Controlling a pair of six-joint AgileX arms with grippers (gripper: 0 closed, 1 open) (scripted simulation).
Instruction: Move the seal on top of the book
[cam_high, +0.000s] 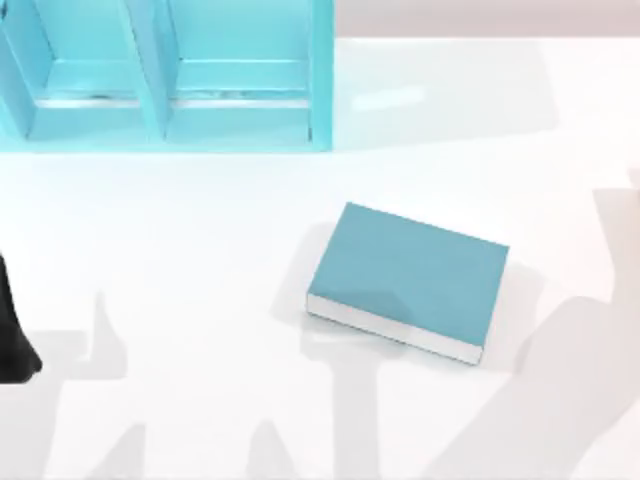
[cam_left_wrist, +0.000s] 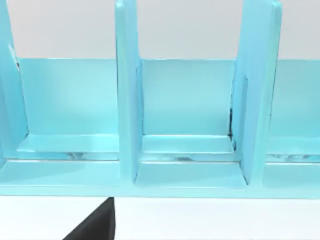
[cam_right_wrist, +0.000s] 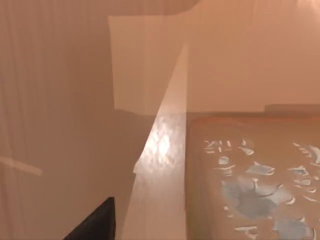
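Near the desk's (cam_high: 200, 230) middle the book (cam_high: 410, 275) lies flat, ready as a landing spot; my grippers' state I cannot tell.

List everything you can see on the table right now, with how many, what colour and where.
book: one, plain teal-blue cover with white page edges, lying flat a little right of the table's middle, nothing on top of it.
shelf unit: one, teal, with upright dividers forming compartments, at the table's far left; the left wrist view faces its compartments.
table: one, white, with grey shadows of the arms along its near side.
tan-brown surface: close up in the right wrist view, with pale flecks; what it is cannot be told.
left arm: one, black, at the table's left edge.
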